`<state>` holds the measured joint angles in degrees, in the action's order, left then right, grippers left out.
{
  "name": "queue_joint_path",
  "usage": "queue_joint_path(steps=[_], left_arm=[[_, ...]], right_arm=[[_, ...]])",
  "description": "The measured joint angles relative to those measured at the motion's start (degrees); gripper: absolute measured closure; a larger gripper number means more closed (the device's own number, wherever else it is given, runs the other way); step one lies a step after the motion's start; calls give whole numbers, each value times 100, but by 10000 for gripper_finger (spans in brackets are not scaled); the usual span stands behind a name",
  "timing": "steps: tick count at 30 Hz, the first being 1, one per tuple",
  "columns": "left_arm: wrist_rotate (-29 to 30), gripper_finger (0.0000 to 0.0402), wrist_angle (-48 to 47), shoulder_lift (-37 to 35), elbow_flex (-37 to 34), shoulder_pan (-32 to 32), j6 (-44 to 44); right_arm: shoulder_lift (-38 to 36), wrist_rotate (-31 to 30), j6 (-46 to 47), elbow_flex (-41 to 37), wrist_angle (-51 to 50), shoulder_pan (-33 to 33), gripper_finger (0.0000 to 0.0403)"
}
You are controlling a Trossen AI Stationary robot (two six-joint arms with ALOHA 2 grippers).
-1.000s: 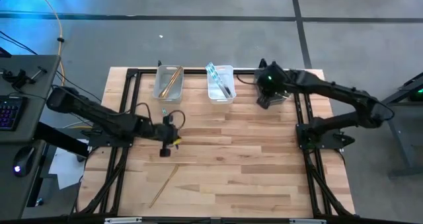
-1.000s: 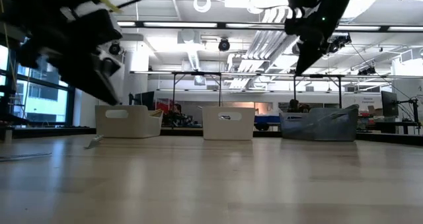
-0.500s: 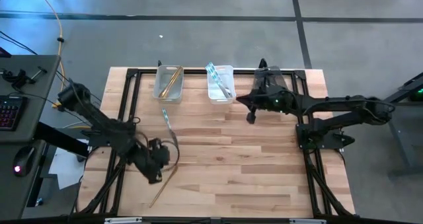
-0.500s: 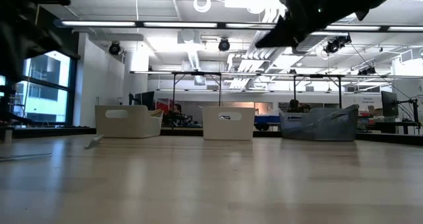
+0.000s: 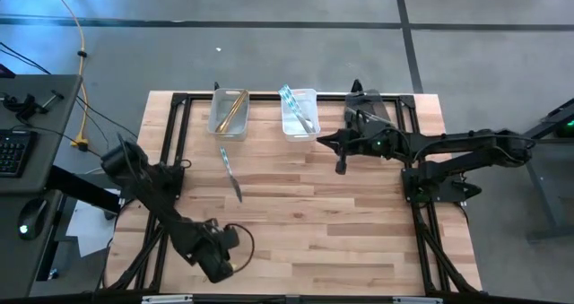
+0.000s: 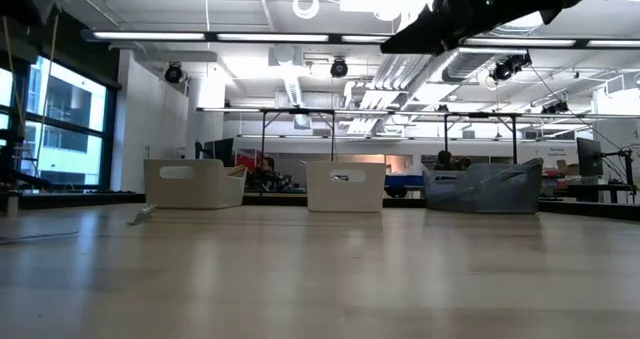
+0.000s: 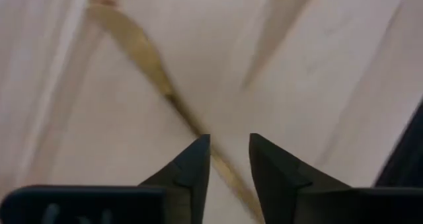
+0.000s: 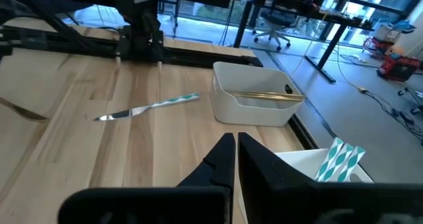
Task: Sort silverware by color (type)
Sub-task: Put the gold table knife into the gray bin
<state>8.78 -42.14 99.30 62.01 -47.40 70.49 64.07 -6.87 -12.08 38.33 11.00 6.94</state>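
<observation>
Left wrist view: left gripper (image 7: 229,159) hangs parted and empty over what looks like a gold knife (image 7: 142,59); straddle its handle squarely before closing.

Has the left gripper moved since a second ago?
Yes. The left gripper has swung from beside the teal-handled knife toward the wooden table's near edge, over the gold knife.

Even, bright overhead light on wooden table (image 5: 341,223), shadows faint. Low view: ceiling strip lights (image 6: 290,37) glare white, window (image 6: 70,129) bright at side, dark arm silhouettes against them. Left wrist view soft, motion-blurred; gold piece (image 7: 142,55) smeared, fingers (image 7: 195,168) sharper. Right wrist view crisp, daylight from beyond the table, white bin (image 8: 254,105) bright.
</observation>
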Motion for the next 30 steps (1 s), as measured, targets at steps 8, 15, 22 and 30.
queue_joint_path(steps=[8, 15, 22, 30], left_arm=[[-169, 284, -160, 520, 133, 50, 828], [-137, 299, -169, 731, 124, -6, 843], [202, 392, -111, 735, 1, -230, 743], [1131, 398, -213, 538, -81, -299, 478]], right_arm=[[0, 0, 66, 0, -163, 0, 403], [2, -2, 164, 0, -189, -62, 403], [2, 0, 157, 0, -177, -297, 403], [191, -2, 159, 2, -64, -478, 403]])
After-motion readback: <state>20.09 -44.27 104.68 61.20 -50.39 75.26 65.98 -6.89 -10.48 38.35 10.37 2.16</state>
